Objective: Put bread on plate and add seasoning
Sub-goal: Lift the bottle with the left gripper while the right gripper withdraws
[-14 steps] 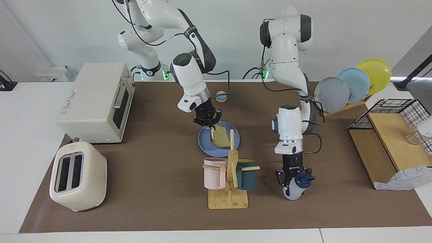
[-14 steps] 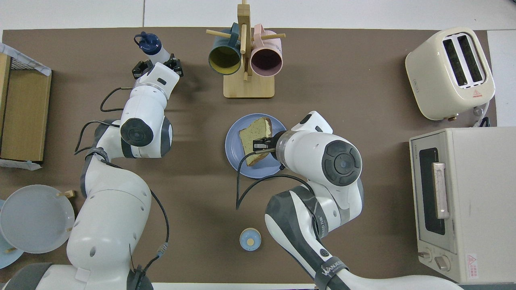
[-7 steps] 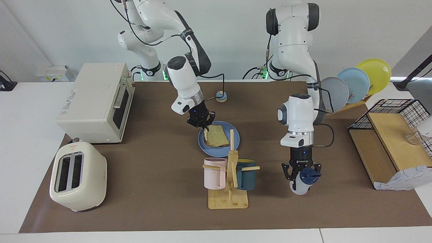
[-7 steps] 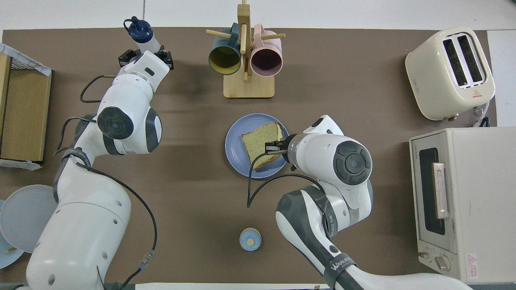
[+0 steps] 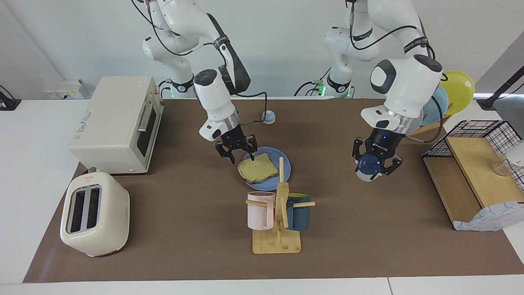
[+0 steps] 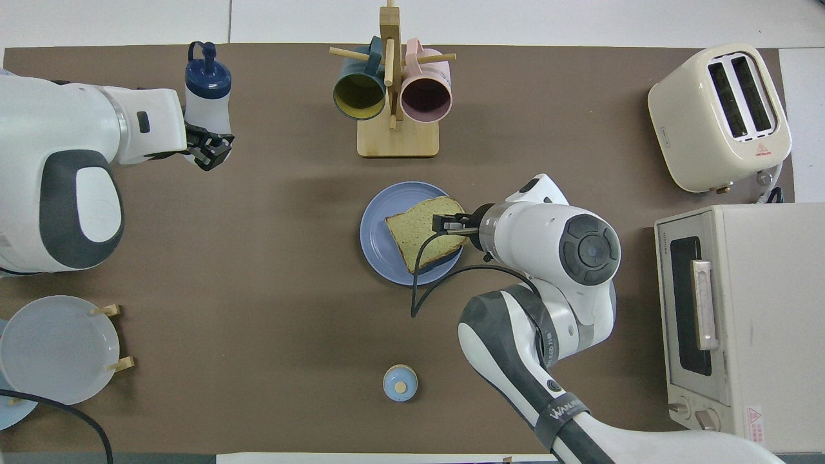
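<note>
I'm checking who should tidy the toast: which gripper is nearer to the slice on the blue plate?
Right. The right gripper hangs at the edge of the tan toasted bread slice on the round periwinkle plate. The left gripper is up toward the left arm's end, holding the white navy-capped bottle.

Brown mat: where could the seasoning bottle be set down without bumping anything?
Bare mat lies between the plate and the plate rack, and between the toaster and mug stand. It is crowded around the plate.
</note>
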